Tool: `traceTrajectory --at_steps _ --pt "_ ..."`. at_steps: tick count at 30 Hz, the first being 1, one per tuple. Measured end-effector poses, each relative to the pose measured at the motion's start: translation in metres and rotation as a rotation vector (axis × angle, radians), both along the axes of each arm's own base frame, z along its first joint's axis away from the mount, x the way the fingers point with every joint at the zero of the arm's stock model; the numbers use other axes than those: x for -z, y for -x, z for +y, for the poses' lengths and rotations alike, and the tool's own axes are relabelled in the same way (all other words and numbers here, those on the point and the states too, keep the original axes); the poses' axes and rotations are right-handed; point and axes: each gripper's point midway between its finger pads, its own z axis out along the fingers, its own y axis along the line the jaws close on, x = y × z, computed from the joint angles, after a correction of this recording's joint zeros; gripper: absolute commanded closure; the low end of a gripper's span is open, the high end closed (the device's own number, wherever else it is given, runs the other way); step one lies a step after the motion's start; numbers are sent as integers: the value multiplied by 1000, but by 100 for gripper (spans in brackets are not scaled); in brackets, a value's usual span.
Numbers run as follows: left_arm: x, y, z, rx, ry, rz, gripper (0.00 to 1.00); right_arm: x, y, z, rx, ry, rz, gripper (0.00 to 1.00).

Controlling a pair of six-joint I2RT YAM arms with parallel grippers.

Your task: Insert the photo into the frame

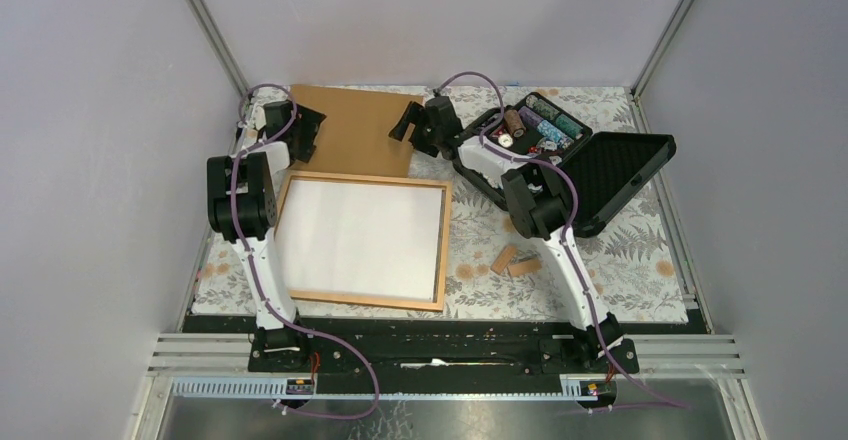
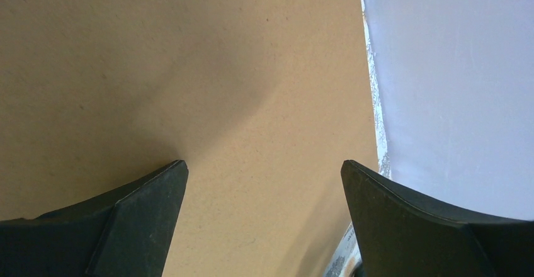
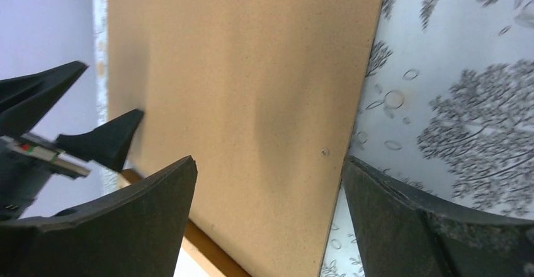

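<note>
The frame (image 1: 362, 303), with a thin orange-tan border, lies flat in front of the left arm. A white sheet (image 1: 360, 240) fills it; this looks like the photo lying with its plain back up, the printed side hidden. A plain brown backing board (image 1: 355, 125) lies just behind the frame. My left gripper (image 1: 312, 132) is open over the board's left end, with the board (image 2: 189, 69) filling its view between the jaws (image 2: 264, 167). My right gripper (image 1: 403, 123) is open at the board's right edge (image 3: 252, 69), its jaws (image 3: 269, 160) straddling that edge. Both are empty.
An open black case (image 1: 600, 175) with small items stands at the back right. Two small wooden blocks (image 1: 515, 260) lie right of the frame. A leaf-patterned cloth (image 1: 620, 260) covers the table. Walls close in at left, right and back.
</note>
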Motion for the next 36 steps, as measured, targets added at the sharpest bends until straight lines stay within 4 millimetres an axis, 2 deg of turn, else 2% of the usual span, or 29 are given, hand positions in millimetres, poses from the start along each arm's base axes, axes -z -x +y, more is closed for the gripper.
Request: traceTrajectory --at_steps 3,12,20,22,25,27,29,32,34,36 --pt "0 0 -4 12 20 -19 1 -4 7 6 -9 -77 8 9" --pt "-7 -2 -26 72 93 -70 1 -34 14 27 -49 -299 1 11" --pt "-11 3 -77 177 151 -115 1 -41 28 25 -41 -394 20 12" --pt "-8 8 -88 199 173 -110 1 -56 33 28 -54 -449 7 13" --pt "-10 10 -102 224 189 -118 1 -99 37 33 -83 -557 -54 15" --pt "-9 15 -118 256 198 -103 1 -133 43 32 -106 -624 -101 15" --pt "-6 22 -140 302 213 -84 1 -157 47 28 -115 -649 -135 14" --pt "-8 31 -165 382 225 -74 1 -174 50 17 -105 -611 -158 12" --pt "-8 36 -174 426 218 -65 1 -173 51 5 -75 -548 -160 11" --pt "-9 39 -172 446 196 -61 1 -162 48 -5 -48 -463 -147 11"
